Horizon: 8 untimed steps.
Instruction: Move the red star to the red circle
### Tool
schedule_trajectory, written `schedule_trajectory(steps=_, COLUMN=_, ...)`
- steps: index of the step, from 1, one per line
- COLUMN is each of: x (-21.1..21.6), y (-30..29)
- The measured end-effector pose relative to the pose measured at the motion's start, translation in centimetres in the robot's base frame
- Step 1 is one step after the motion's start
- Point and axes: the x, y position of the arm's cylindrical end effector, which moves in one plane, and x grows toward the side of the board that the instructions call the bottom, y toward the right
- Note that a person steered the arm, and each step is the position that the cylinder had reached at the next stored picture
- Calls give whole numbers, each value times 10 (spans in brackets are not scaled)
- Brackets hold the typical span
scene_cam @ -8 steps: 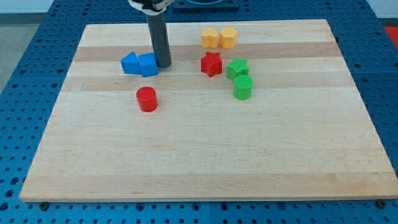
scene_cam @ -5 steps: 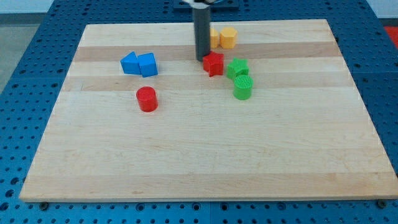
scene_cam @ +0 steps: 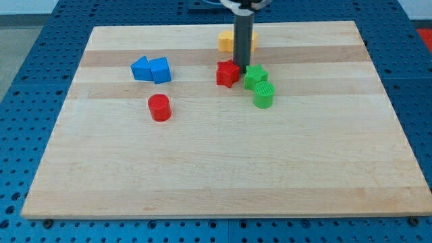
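Red star (scene_cam: 228, 73) lies on the worktop (scene_cam: 216, 169) toward the view's top, well apart from the red circle (scene_cam: 159, 107). My tip (scene_cam: 243, 67) stands just beside its right edge, between it and the green star (scene_cam: 256, 76); as a bare rod, this end effector grasps nothing.

A straight rod of dark grey, round in section and even in thickness along its whole visible length, makes up nearly all of the arm that shows. Its surface is smooth and matt, a little lighter down one side where light catches it. My tip (scene_cam: 244, 69) is its plain blunt lower end, cut square, with no pad or fitting on it. At 12 o'clock the rod runs up into a pale, whitish collar with a dark band, cut off by the picture's edge. No cables, screws or markings can be made out.
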Motion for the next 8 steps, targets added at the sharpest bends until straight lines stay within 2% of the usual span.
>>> schedule_trajectory(steps=2, x=16, y=-52)
schedule_trajectory(steps=3, x=45, y=-60)
schedule_trajectory(steps=5, x=71, y=-80)
schedule_trajectory(steps=6, x=81, y=-64)
schedule_trajectory(steps=8, x=110, y=20)
